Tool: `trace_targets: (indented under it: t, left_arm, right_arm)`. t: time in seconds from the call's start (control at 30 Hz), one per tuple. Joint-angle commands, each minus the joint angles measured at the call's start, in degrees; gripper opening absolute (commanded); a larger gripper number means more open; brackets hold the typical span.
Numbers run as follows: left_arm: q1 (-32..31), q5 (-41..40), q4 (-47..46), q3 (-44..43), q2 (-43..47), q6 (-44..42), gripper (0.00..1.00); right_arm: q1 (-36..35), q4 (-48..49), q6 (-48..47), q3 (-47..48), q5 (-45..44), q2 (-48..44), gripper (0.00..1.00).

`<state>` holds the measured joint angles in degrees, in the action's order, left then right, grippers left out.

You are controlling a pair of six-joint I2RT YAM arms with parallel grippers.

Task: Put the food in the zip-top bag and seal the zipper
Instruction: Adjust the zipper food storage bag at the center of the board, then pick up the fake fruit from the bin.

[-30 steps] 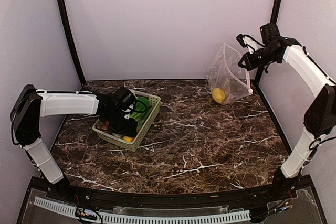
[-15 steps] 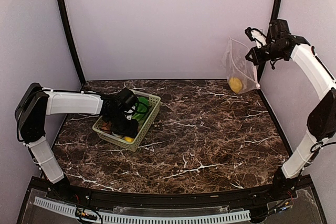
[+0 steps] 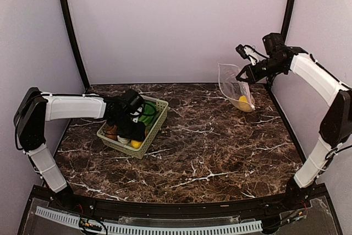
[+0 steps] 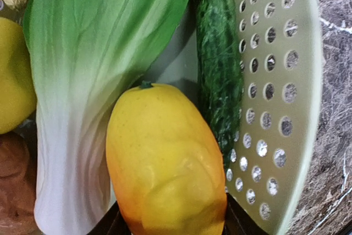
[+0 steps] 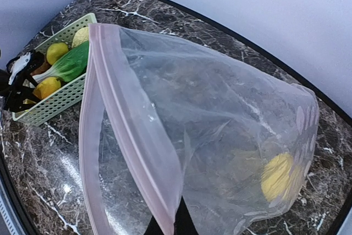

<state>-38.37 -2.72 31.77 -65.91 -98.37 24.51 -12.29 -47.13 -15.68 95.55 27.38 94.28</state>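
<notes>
Closing on a yellow-orange fruit (image 4: 165, 174), the left gripper's (image 3: 131, 128) jaws are pressing against both of its sides, with only their dark tips showing at the bottom of the left wrist view. That fruit is lying inside the light green basket (image 4: 286, 108), resting against the white stem of the bok choy (image 4: 82, 81) on one side and touching a dark green cucumber (image 4: 220, 70) that is running along the basket's perforated wall on the other. A yellow piece (image 4: 11, 75) and the brown potato (image 4: 14, 191) are sitting beyond the bok choy, also inside the basket. Well to the right of the basket, the right gripper (image 3: 246, 74) is pinching the zip-top bag (image 5: 220, 119) at its pinkish zipper (image 5: 126, 114), jaws narrow on the strip, and is holding the bag up so that it is hanging with its mouth gaping towards the basket. One yellow rounded piece (image 5: 278, 174) is lying in the bag's low end, farthest from the basket. The basket itself is standing on the dark marble table (image 3: 209, 147).
</notes>
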Motion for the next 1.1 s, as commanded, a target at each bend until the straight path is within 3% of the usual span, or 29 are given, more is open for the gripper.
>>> trace_targets:
  t: [0.0,0.3,0.47,0.83,1.07]
  left_arm:
    - [0.15,-1.54,0.00,-2.13,6.13,-2.25,0.29]
    - [-1.38,-4.59,-2.28,-3.31,12.64,-7.74,0.25]
    - [-3.08,-4.23,-8.96,-3.35,16.33,-11.38,0.19]
    - [-11.42,2.40,-37.06,-1.06,17.57,-17.77,0.20]
    - [-12.18,13.03,-50.18,-2.41,13.51,-14.38,0.20]
  right_arm:
    - [-2.82,1.81,1.17,-0.44,5.55,2.26,0.00]
    - [-6.78,0.87,0.39,1.89,5.42,4.42,0.00]
    - [-8.21,1.63,1.96,1.97,5.84,5.40,0.00]
    - [-15.03,-1.64,2.09,7.98,4.93,10.49,0.00]
    - [-15.47,-3.48,6.36,11.45,14.99,15.03,0.00]
